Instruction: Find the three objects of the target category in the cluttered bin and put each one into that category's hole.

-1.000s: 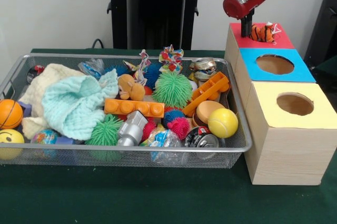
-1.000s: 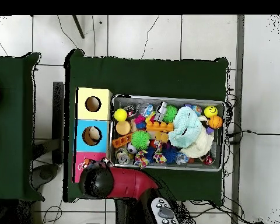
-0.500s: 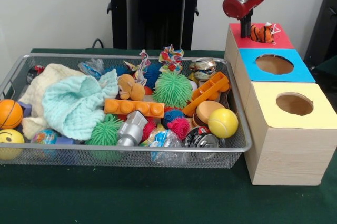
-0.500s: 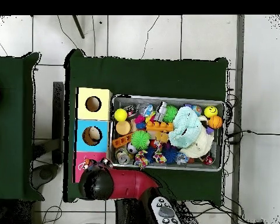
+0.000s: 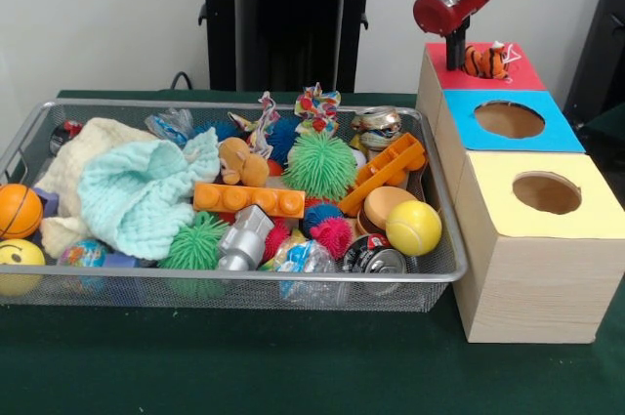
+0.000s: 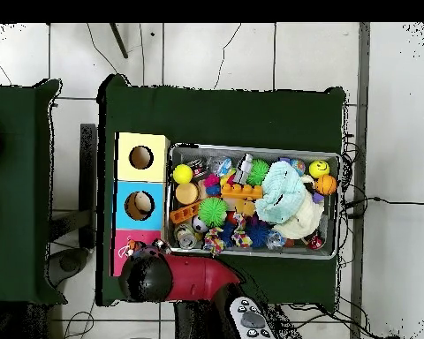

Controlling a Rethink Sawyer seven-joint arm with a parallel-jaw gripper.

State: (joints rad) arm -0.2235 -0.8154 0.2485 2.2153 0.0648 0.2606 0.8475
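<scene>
A small orange striped tiger plush (image 5: 485,61) lies on the red top (image 5: 522,76) of the wooden sorting box, over where that section's hole is. My gripper (image 5: 456,52) hangs just left of the plush, touching or nearly touching it, and nothing shows as held. In the overhead view the arm's black head (image 6: 145,276) covers the gripper and most of the red section (image 6: 123,244). A brown plush animal (image 5: 241,161) lies in the middle of the wire bin (image 5: 446,239), among the clutter.
The box also has a blue section with a hole (image 5: 509,119) and a yellow section with a hole (image 5: 547,192). The bin holds spiky balls, an orange brick (image 5: 249,199), a yellow ball (image 5: 413,228), cans and a knitted cloth (image 5: 137,195).
The gripper has not moved from the red section. The tiger plush stays in the same place on the red top.
</scene>
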